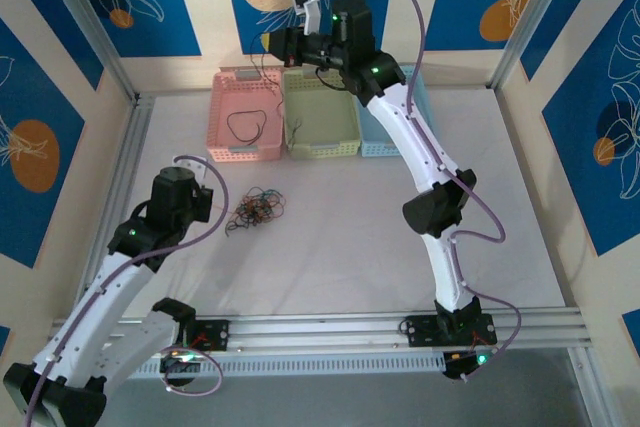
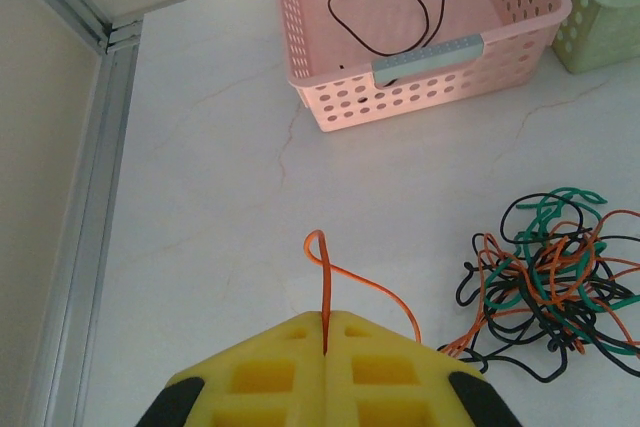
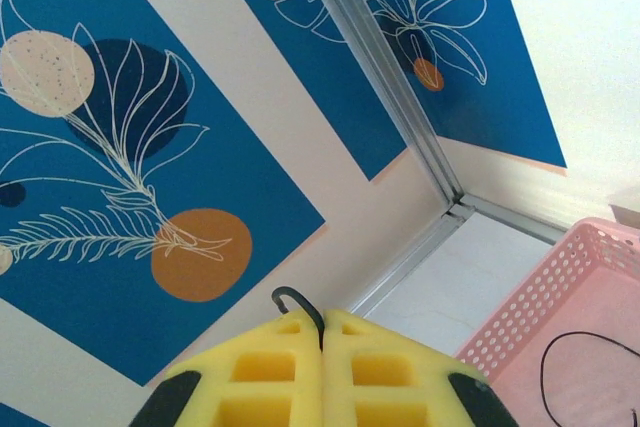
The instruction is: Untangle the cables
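L side: left gripper [image 2: 327, 327] has its pads pressed together on an orange strand [image 2: 324, 282], which loops just ahead of the tips, then trails right toward the cables [image 2: 555, 267]. They lie in a knotted heap of black, green and orange on the table [image 1: 340, 237], near the gripper's right.

Risk 1: the strand looks to run back into the heap, so a pull prob. drags the whole knot along instead of freeing one wire, or cinches it tighter. Risk 2: thin wire, foam pads, short bite, so it could slip out under tension.

Ahead, the pink basket [image 2: 400, 97] already has one black loop [image 2: 335, 17] inside. The near wall stands btwn heap and drop spot, so the strand must go up and over.

Further right are a green basket [image 1: 320, 142] and a blue basket [image 1: 375, 147]; the right arm crosses above the blue one.

R side: right gripper [image 3: 322, 332] is clamped on a bend partway along a black strand [image 3: 300, 299], high by the back wall and near the pink basket. The grip is away from the tip, with two lengths hanging down. Which basket it hangs over I can't tell for sure; the wire is too fine in the top view.
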You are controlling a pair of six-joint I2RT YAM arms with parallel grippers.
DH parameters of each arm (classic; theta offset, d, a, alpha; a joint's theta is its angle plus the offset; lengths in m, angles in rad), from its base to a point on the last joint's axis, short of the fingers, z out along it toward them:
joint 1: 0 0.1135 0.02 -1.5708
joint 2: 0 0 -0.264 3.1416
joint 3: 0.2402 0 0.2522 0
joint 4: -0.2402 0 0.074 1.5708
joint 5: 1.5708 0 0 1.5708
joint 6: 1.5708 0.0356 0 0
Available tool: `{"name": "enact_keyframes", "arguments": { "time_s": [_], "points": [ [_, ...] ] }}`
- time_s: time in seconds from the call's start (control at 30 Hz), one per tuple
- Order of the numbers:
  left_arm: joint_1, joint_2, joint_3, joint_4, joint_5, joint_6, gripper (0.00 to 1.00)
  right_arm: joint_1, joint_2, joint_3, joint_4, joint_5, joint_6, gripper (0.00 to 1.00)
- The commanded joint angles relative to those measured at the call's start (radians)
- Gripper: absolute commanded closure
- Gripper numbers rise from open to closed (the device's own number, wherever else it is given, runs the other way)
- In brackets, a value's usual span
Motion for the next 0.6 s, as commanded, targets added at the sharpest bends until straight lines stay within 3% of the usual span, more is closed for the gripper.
{"name": "enact_keyframes", "arguments": {
  "time_s": [0.0, 0.43, 0.57],
  "points": [
    [0.01, -0.019, -0.015, 0.019, 0.003, 0.013, 1.0, 0.01, 0.014, 0.0, 0.066, -0.013, -0.037, 1.0],
    [0.015, -0.01, -0.01, 0.016, 0.058, 0.009, 1.0, 0.001, 0.268, 0.094, 0.355, 0.059, 0.018, 1.0],
    [0.016, -0.012, -0.009, 0.015, 0.066, 0.007, 1.0, -0.006, 0.374, 0.086, 0.356, 0.104, 0.072, 1.0]
  ]
}}
